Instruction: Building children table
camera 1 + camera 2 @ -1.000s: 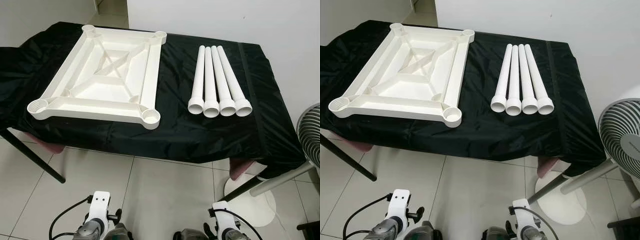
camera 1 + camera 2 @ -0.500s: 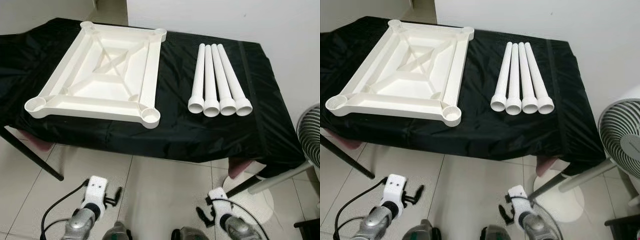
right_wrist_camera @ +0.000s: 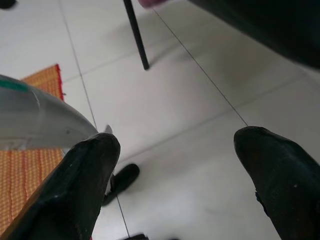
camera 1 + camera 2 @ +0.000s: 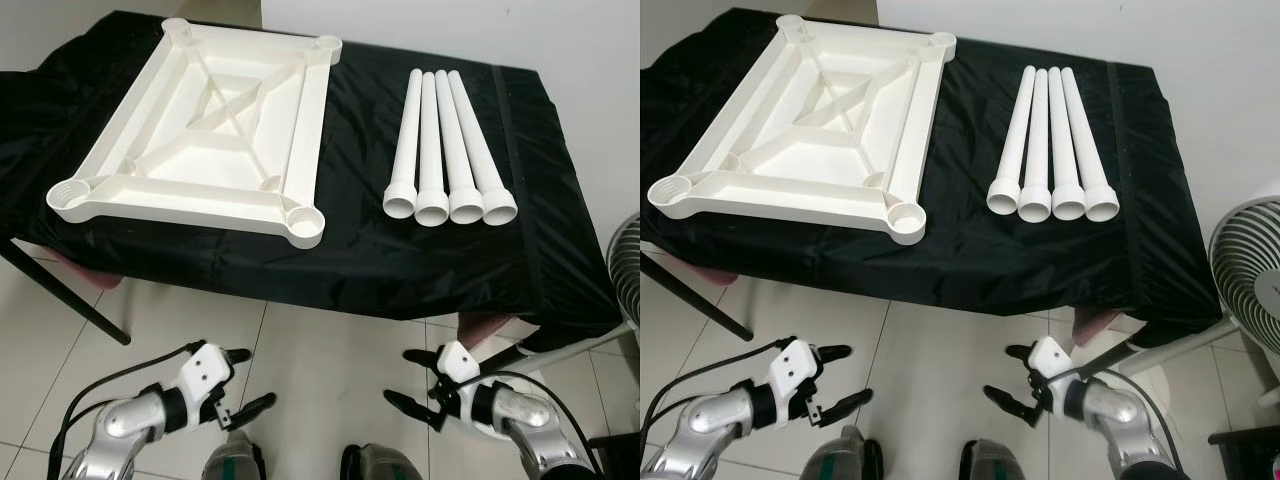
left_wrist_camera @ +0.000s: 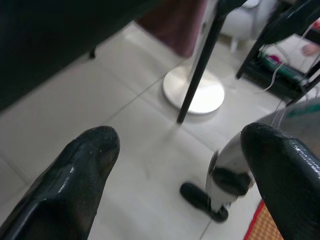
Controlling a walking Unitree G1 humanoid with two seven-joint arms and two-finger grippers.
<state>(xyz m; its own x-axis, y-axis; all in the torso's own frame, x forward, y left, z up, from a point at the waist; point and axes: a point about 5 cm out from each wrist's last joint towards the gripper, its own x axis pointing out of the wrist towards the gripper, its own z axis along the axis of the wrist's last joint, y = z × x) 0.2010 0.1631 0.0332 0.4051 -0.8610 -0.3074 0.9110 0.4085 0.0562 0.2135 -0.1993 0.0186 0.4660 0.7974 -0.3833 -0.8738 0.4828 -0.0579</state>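
The left gripper (image 4: 243,382) hangs low over the pale floor tiles (image 4: 320,350) at about 7 o'clock in the head view, its two black fingers spread apart with nothing between them. In its wrist view the fingers (image 5: 75,175) stand wide, and past them lie the tiles, a dark table leg (image 5: 200,65) and a round white fan base (image 5: 195,92). The right gripper (image 4: 412,380) hangs at about 5 o'clock, likewise released, its fingers parted and pointing toward the left gripper across the gap. Its wrist view shows the parted fingers (image 3: 80,185) over the tiles, a thin black table leg (image 3: 136,35) and an orange woven mat (image 3: 30,165) at the edge. Both grippers are below the table's near edge and well apart from the parts on top.

Above them stands a table draped in black cloth (image 4: 360,250). On its left half, at about 11 o'clock, lies the white children's tabletop (image 4: 205,130), turned underside up, showing ribs crossed in an X and a round socket at each corner; the near right socket (image 4: 303,218) sits close to the cloth's front edge. At about 1 o'clock lie four white table legs (image 4: 447,150), side by side and touching, their open flared ends toward the robot. They lie apart from the tabletop, with bare cloth between. A fan's grille (image 4: 1252,275) shows at 3 o'clock, beside the table.
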